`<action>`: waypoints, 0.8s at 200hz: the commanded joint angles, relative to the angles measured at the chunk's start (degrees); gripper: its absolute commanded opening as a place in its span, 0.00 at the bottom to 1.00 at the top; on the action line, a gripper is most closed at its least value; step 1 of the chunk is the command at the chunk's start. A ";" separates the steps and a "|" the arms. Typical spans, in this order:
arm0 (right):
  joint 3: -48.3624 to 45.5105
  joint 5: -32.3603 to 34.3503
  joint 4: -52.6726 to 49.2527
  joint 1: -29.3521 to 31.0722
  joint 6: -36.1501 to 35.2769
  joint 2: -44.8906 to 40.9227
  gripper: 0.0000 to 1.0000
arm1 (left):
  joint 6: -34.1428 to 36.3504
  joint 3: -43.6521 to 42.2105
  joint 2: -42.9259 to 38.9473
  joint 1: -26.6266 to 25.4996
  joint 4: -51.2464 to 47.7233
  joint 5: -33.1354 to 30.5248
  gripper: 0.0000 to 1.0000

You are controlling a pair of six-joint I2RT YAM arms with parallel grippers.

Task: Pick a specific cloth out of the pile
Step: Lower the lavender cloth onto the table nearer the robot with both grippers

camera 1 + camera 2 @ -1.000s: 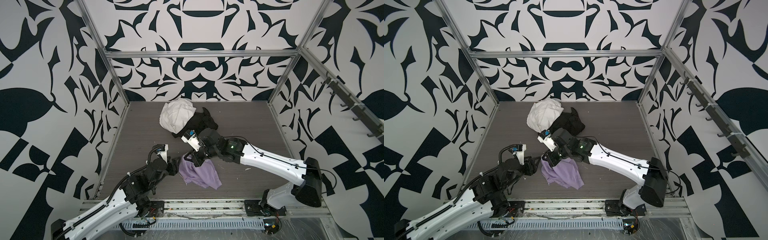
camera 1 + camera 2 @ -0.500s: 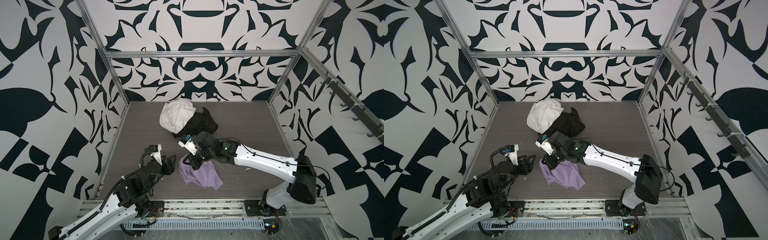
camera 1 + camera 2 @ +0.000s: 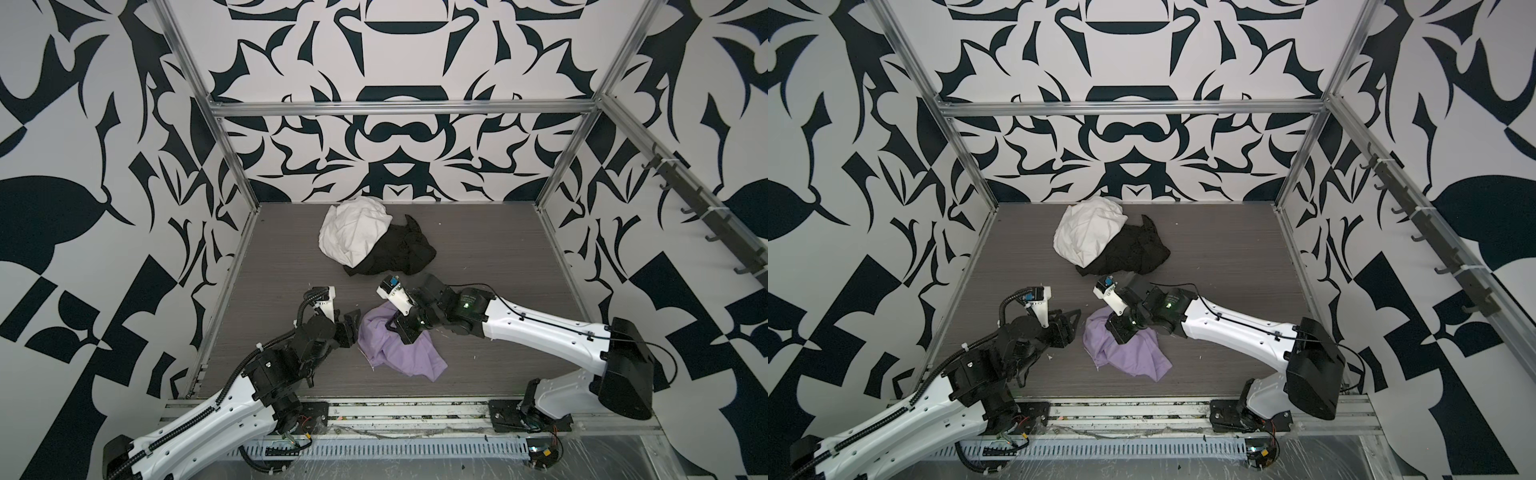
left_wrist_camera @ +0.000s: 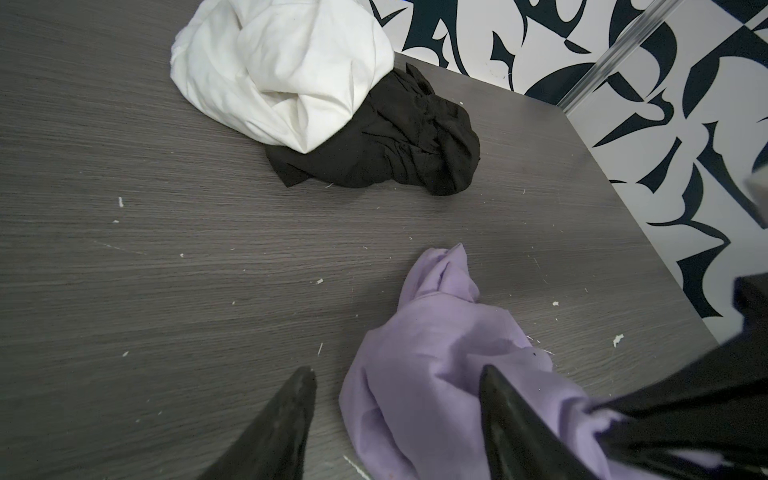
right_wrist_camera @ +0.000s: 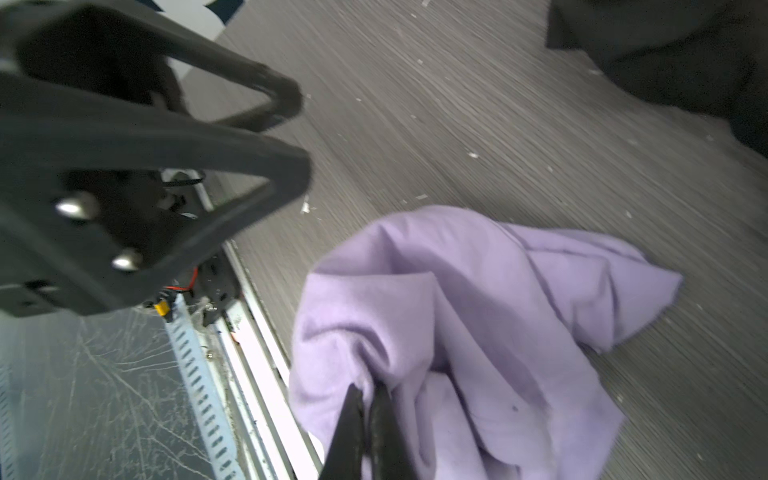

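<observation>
Looking down in both top views, a dark wood-grain bench [image 3: 498,257] sits inside a booth of black-and-white patterned walls, with two white robot arms reaching in from its near edge. The lavender cloth [image 3: 399,353] lies crumpled on the bench near the front, between the two arms and well apart from the pile [image 3: 365,249]. That pile sits toward the back of the bench: a bunched white cloth [image 3: 355,235] rests partly on a rumpled black cloth [image 3: 403,253], the two touching.

The right fingers [image 3: 401,330] are closed and pinch a gathered fold of the lavender cloth at its upper part. In the right wrist view the two black tips [image 5: 347,436] meet, with purple fabric puckered between them and the rest of the cloth [image 5: 498,311] spreading onto the bench.

The left fingers [image 3: 351,328] are spread apart and hold nothing, just beside the cloth's left edge. In the left wrist view one black tip [image 4: 282,424] is over bare bench and the other is over the purple fabric [image 4: 436,374]. Whether either tip touches the cloth cannot be told. Small pale specks dot the bench surface
</observation>
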 commanded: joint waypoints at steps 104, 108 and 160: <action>-10.25 4.04 6.83 -3.16 -0.99 4.18 0.10 | 0.82 1.47 4.40 -0.18 5.49 2.66 0.65; -10.47 4.17 7.08 -3.19 -1.09 4.44 0.10 | 0.91 1.54 4.42 -0.18 5.44 2.76 0.66; -14.34 6.18 9.69 -3.29 -1.40 6.07 0.17 | 0.65 1.00 4.57 -0.17 6.17 2.90 0.66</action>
